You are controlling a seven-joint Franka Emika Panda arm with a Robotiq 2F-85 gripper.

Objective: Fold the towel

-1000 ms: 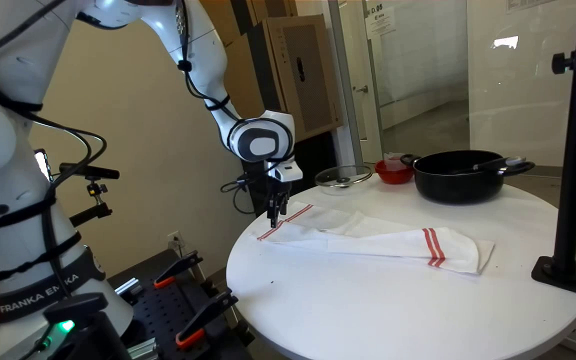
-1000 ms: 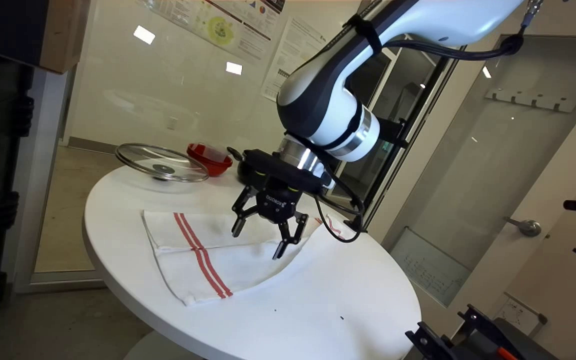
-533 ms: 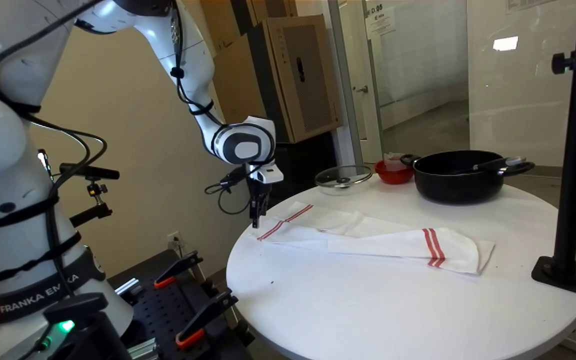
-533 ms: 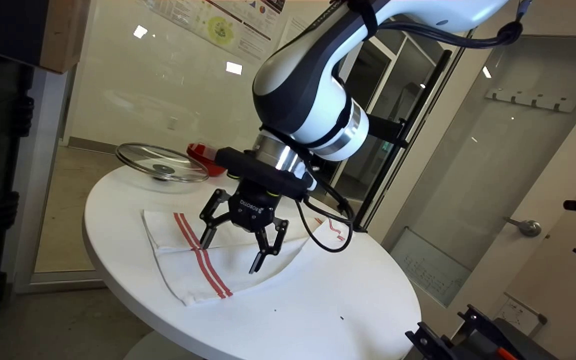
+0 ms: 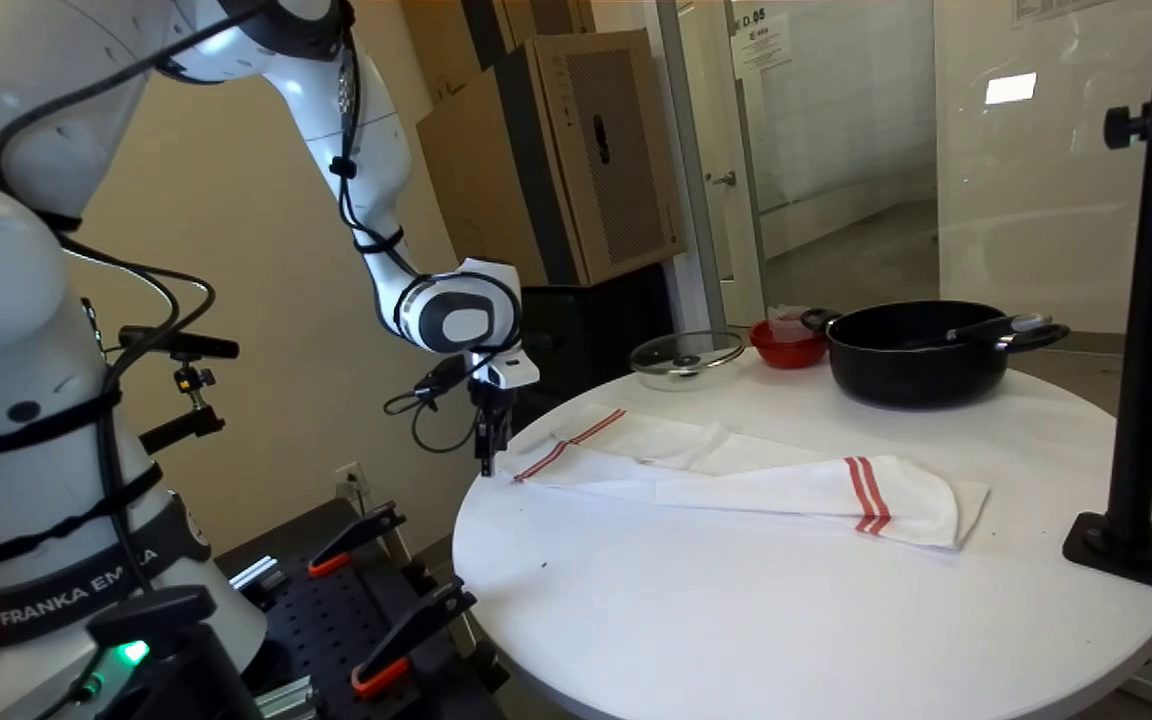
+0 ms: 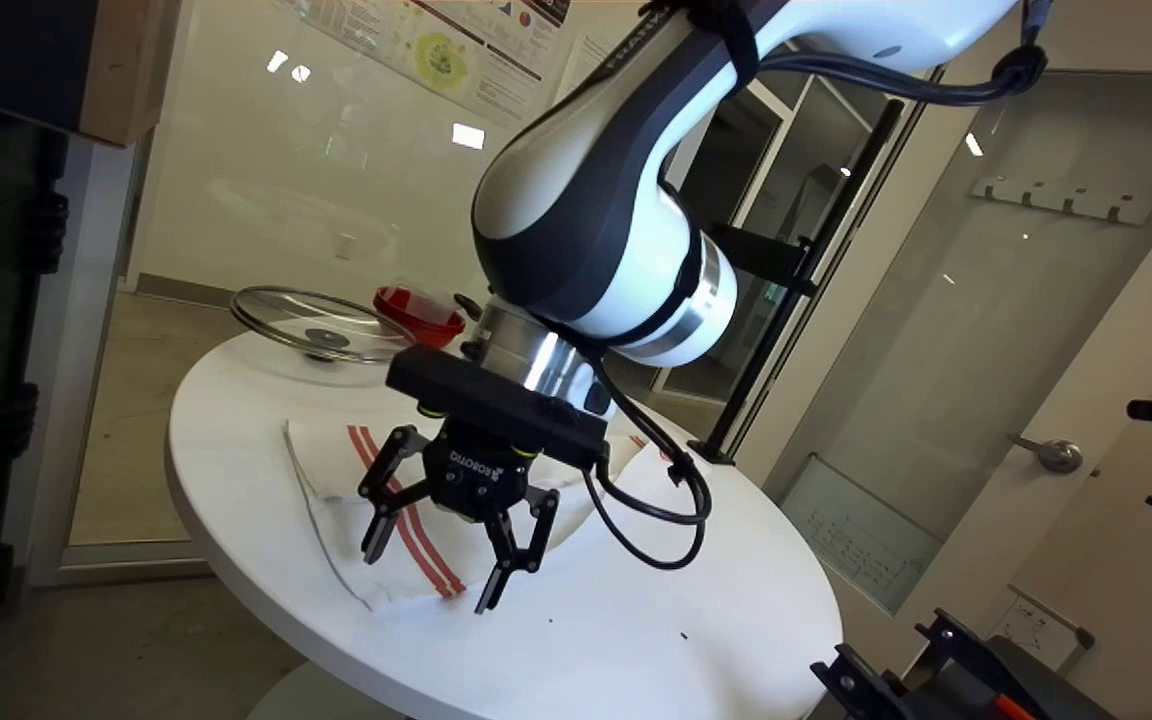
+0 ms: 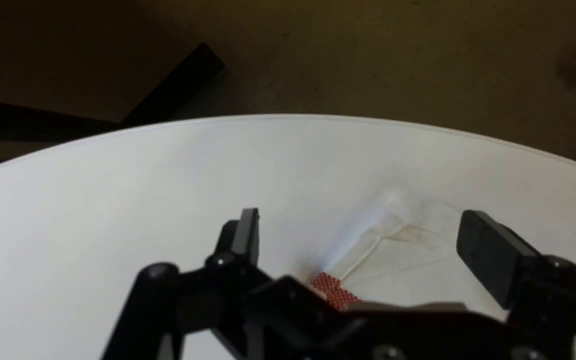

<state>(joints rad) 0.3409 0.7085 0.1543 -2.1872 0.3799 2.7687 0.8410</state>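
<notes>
The white towel [image 5: 756,485] with red double stripes near its ends lies on the round white table, folded into a long strip. It also shows in an exterior view [image 6: 336,535], partly hidden behind my gripper. My gripper [image 5: 486,472] hangs low, pointing down, at the towel's end by the table's edge. The gripper also shows in an exterior view [image 6: 426,584], with its two fingers wide apart and empty. In the wrist view, the towel's end [image 7: 413,270] and a red stripe show below the open gripper [image 7: 360,230]. The fingertips appear apart from the cloth.
A black pot [image 5: 916,370] with a utensil in it, a red bowl [image 5: 786,350] and a glass lid [image 5: 688,360] stand at the table's back. A black pole [image 5: 1136,330] is clamped to the rim. The table's edge [image 7: 288,117] curves close by in the wrist view.
My gripper has moved off from above the towel to its striped end by the table's edge and has come lower. It has stayed open. The towel has not moved.
</notes>
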